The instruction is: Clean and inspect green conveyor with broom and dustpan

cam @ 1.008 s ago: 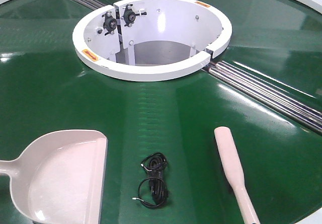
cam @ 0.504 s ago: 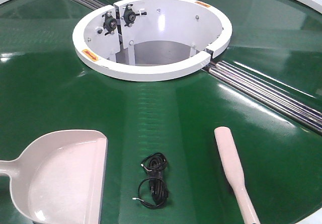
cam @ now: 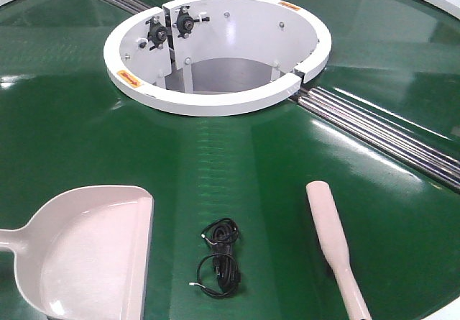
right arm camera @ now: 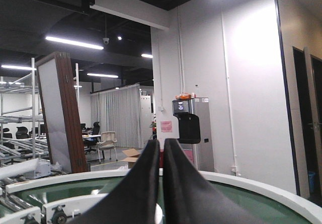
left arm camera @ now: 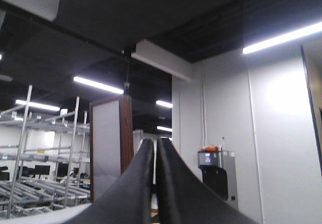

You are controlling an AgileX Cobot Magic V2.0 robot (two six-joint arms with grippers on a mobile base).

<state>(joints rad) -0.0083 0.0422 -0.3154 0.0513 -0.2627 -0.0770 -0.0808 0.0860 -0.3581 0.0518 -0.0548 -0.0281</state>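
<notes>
Green and glossy, the green conveyor [cam: 237, 162] fills the front view, its belt catching the ceiling lights in pale streaks. At its middle sits a white inner ring [cam: 215, 104], split at the far left and at the right, with two black bearings [cam: 185, 24] bolted to its inside wall. Small orange-yellow labels [cam: 128, 78] are stuck on top of the ring, one on the left and another on the far right; their print is too small to read. Silver steel rollers [cam: 381, 136] run out from the ring toward the right edge, and more show at the far left. The dustpan [cam: 86, 255] lies flat on the belt at the near left, its wide mouth facing right and its handle running off the left edge. The broom [cam: 329, 237] lies on the belt at the near right, paddle end toward the ring, handle toward the near edge. Between them, apart from both, rests a coiled black cable [cam: 219, 259]. Neither arm shows in that view. The left gripper [left arm camera: 155, 142] points up into the room, its black fingers clenched together with only a hairline slit between them, against shelving racks and strip lights. The right gripper [right arm camera: 161, 142] is clenched likewise, raised over the conveyor's white outer rim [right arm camera: 261, 189]; beyond it a pink sign [right arm camera: 166, 127] hangs on the wall, its writing illegible.
</notes>
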